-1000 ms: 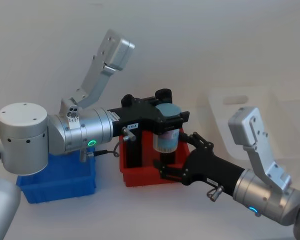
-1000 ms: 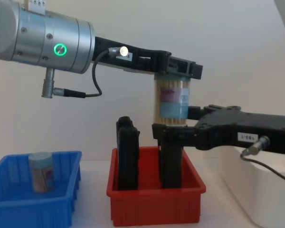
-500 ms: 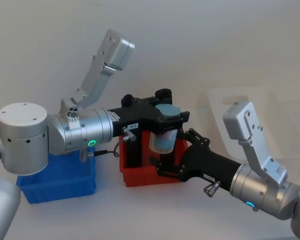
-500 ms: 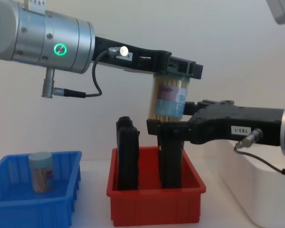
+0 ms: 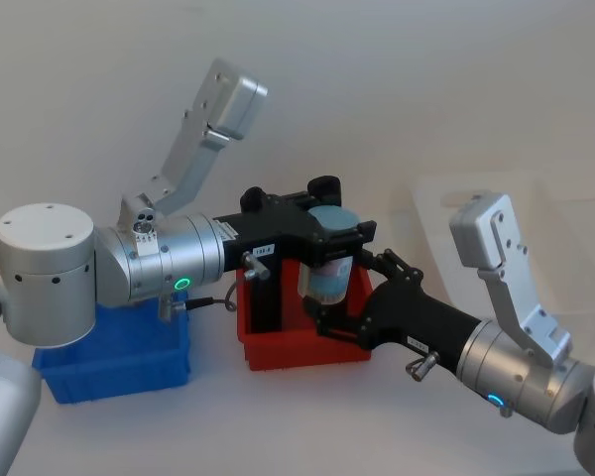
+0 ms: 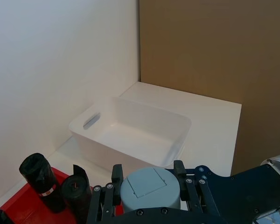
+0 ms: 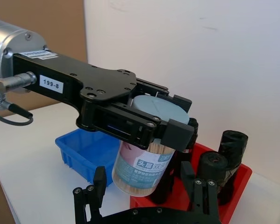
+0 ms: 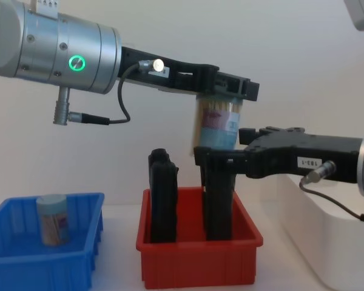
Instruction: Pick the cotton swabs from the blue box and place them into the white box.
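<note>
Clamped on the pale lid of a jar of cotton swabs, the left gripper's jaws hold it hanging, slightly tilted, with its base swung a little to the left. The jar is in the air above the red bin, over the right-hand ones of the tall black upright objects that stand in that bin.

The right gripper reaches in from the right at the level of the jar's lower part. Its jaws are spread wide, one finger on each side of the jar. In the right wrist view the fingers stand a little apart from the jar's wall and do not press it.

A second jar stands upright in the blue box at the near left. The white box sits on the table at the right, with the red bin between it and the blue box, and no jar can be seen inside it.
</note>
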Controlling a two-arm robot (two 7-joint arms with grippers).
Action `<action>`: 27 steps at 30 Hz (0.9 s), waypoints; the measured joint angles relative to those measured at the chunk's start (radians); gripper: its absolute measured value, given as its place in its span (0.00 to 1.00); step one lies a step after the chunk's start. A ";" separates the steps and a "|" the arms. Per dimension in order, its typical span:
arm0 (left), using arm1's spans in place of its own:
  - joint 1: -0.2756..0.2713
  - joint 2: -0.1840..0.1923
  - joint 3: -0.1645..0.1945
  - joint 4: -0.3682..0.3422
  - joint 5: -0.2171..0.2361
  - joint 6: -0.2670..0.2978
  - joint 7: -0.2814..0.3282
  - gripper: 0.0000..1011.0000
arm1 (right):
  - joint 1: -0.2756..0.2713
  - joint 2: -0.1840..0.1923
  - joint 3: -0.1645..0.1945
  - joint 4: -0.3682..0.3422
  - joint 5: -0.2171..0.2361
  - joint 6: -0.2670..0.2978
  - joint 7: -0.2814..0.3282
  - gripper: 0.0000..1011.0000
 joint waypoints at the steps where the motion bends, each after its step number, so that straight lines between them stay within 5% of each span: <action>1: 0.000 0.000 0.000 0.000 0.000 0.000 0.000 0.66 | 0.000 -0.001 0.000 0.002 0.004 0.000 -0.004 0.99; 15: 0.000 0.000 -0.001 0.000 0.000 0.000 0.000 0.66 | 0.019 -0.024 -0.001 0.060 0.089 -0.034 -0.005 0.66; 27: 0.000 0.000 -0.002 -0.002 -0.002 -0.003 0.001 0.66 | 0.045 -0.047 -0.005 0.120 0.153 -0.090 0.041 0.64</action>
